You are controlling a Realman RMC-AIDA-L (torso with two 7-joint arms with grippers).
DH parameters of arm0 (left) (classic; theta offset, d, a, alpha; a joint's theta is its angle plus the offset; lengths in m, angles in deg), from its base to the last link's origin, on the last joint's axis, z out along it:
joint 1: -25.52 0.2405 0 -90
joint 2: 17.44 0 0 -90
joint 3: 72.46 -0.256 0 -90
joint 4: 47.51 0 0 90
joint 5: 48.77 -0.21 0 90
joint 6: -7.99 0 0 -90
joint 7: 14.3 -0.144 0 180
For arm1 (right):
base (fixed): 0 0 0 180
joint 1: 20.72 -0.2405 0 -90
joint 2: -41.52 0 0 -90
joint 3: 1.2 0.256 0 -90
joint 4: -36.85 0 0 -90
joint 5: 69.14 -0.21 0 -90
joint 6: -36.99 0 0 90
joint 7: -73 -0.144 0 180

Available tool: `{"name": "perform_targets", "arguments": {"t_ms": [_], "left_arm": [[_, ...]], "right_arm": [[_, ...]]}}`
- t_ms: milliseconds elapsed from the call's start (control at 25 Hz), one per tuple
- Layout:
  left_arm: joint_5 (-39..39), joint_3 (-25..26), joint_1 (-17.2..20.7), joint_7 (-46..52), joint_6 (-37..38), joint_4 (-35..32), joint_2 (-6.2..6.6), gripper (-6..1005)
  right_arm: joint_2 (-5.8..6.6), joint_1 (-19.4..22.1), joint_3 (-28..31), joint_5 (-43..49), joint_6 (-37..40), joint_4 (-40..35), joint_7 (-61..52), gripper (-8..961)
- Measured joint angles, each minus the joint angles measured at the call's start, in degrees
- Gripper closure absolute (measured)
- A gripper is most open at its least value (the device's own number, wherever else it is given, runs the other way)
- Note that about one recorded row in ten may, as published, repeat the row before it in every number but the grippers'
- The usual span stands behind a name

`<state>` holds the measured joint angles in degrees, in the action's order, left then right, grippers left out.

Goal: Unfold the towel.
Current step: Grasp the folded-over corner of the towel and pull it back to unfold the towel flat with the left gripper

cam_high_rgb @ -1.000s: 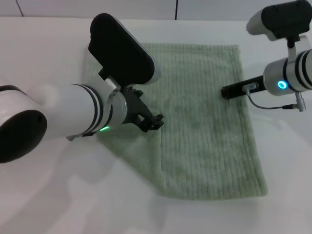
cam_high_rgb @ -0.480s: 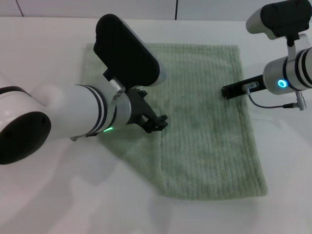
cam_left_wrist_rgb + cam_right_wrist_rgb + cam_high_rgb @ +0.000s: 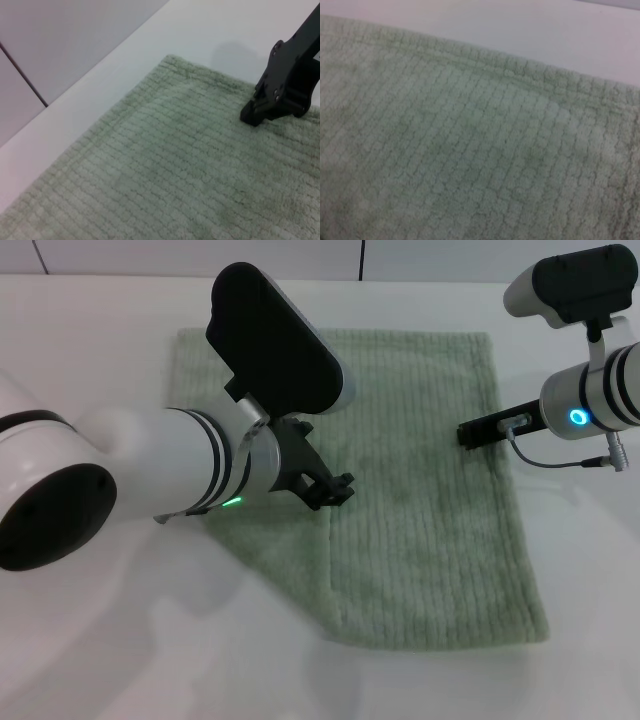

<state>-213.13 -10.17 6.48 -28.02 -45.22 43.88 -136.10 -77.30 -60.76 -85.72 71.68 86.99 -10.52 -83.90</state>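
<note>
The pale sage-green ribbed towel (image 3: pixel 420 530) lies flat on the white table, with a vertical fold edge running down its near part by the left gripper. My left gripper (image 3: pixel 333 492) hovers over the towel's middle-left, just above that fold edge, open and empty. My right gripper (image 3: pixel 467 431) rests low at the towel's right edge, shut, its tip on the cloth; it also shows in the left wrist view (image 3: pixel 252 114). The towel fills the left wrist view (image 3: pixel 165 170) and the right wrist view (image 3: pixel 470 140), where its hemmed edge shows.
The white table (image 3: pixel 120 640) surrounds the towel on all sides. A wall with panel seams (image 3: pixel 30 80) runs behind the table's far edge. My left forearm covers the towel's left part.
My left gripper has moved a little to the right, farther over the towel. The right arm and the towel have not moved.
</note>
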Motion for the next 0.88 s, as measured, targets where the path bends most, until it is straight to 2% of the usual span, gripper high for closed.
{"name": "perform_targets", "arguments": {"t_ms": [400, 720, 880], "left_arm": [[0.61, -0.28, -2.34, 1.63, -1.86, -2.01, 0.01, 292], [0.73, -1.97, -6.74, 4.23, 0.42, -8.88, -0.17, 294], [0.53, -2.09, -7.36, 4.59, 2.04, -10.11, -0.17, 296]], "right_arm": [[0.0, -0.03, -0.15, -0.01, -0.09, 0.01, 0.16, 954], [0.0, 0.03, -0.12, -0.02, -0.11, 0.04, 0.19, 954], [0.0, -0.05, -0.12, -0.02, -0.06, 0.08, 0.2, 954]]}}
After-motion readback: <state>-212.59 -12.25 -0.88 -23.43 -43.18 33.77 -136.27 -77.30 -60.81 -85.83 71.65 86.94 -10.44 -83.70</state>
